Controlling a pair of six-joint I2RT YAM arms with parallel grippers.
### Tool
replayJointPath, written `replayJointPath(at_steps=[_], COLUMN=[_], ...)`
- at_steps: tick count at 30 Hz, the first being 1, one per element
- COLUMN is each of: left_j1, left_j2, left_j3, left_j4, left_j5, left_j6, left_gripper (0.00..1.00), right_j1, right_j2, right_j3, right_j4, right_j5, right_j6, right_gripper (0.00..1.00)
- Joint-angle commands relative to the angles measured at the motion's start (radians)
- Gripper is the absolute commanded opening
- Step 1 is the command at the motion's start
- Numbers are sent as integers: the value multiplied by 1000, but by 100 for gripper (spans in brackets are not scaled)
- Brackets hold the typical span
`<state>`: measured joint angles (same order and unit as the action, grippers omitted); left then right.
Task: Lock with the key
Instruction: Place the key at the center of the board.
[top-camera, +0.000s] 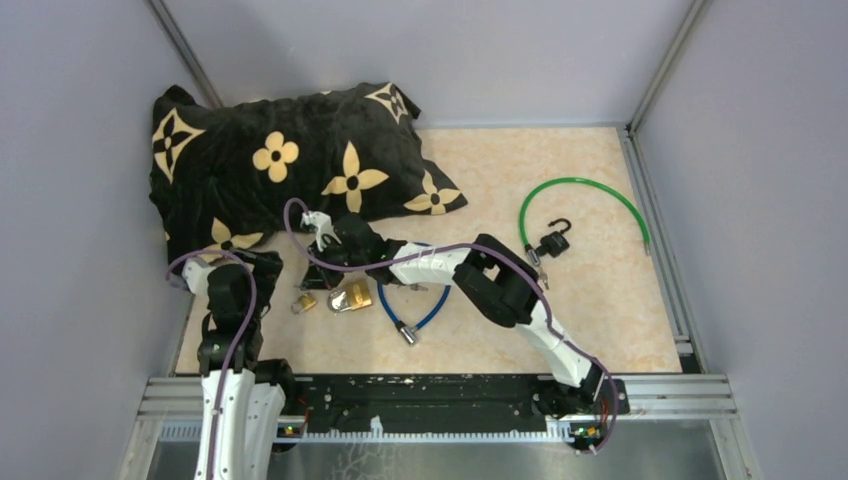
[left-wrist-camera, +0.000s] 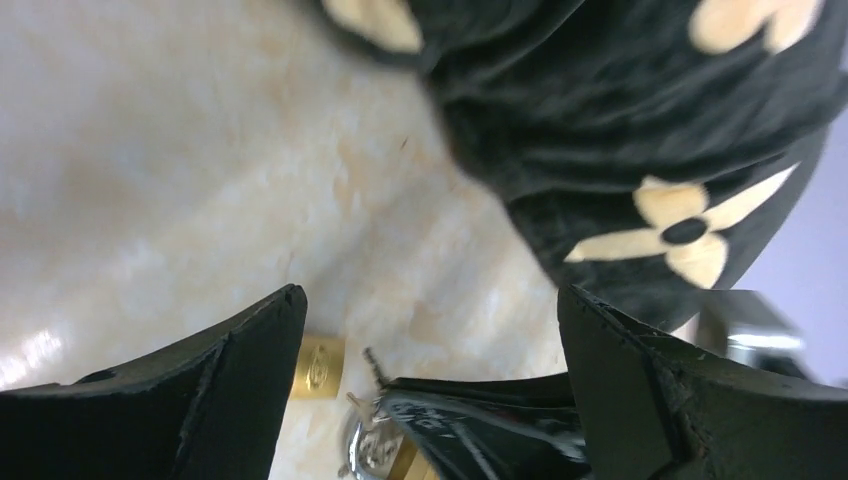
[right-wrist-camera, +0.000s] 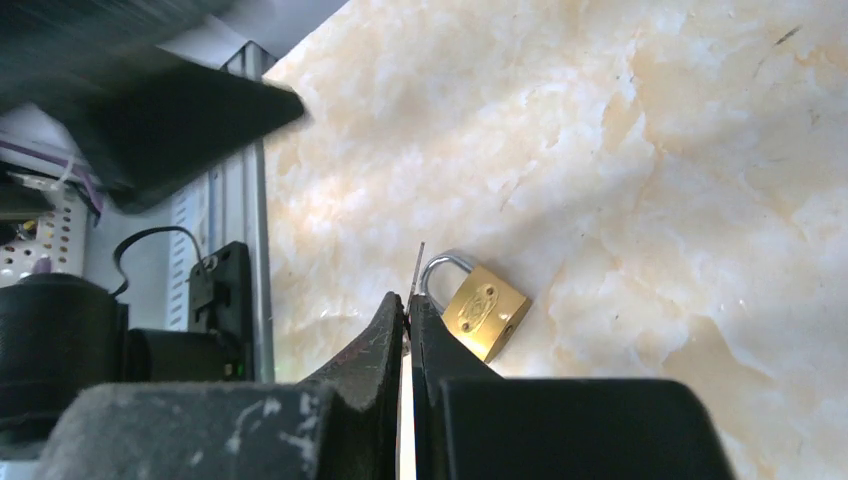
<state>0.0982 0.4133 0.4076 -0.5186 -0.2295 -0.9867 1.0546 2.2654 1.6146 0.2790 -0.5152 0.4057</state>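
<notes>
The right gripper is pinched shut on a thin metal blade, apparently the key, whose tip pokes out past the fingertips. Just beyond that tip, beside it, the small brass padlock lies flat on the table; the key is not in its keyhole. The left gripper hangs over the same spot with jaws spread wide, holding nothing, the padlock below near one finger. The key seems to be in hand; inserting and turning it remain, and nothing braces the lock.

Black flowered pillow lies on marbled table's far-left corner.
</notes>
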Motion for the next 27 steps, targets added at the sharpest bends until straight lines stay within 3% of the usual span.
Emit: replayJointPath(at_steps=[1,4,12,13,15,18,22,27], left_j1=[2,2,3,3,3,2,-3,-10], left_j2=[-29,-37,-44,-45,-46,-47,-52,-74], left_j3=[69,79,47,44,41,37,34,-2], left_j4=[93,127,143,145,158,178,189,220], left_j5=[-166,-209,-157,-155,-144,-118,-68,33], left_j6=[232,291,293,294,305,318,322,319], left_gripper=[99,99,99,99,99,99,99,99], right_j1=[17,24,27,27,21,-12,-110,-330], right_j2=[87,139,225,213,168,55,-166,-432], right_j3=[129,205,362,362,358,300,147,-93], right_j4=[51,18,-172,-210,-274,-338,-444,-673], right_j5=[2,1,-59,-43,-13,13,164,500], right_j6=[40,31,-31,-62,-128,-161,-194,-196], right_gripper=[0,0,0,8,36,64,74,79])
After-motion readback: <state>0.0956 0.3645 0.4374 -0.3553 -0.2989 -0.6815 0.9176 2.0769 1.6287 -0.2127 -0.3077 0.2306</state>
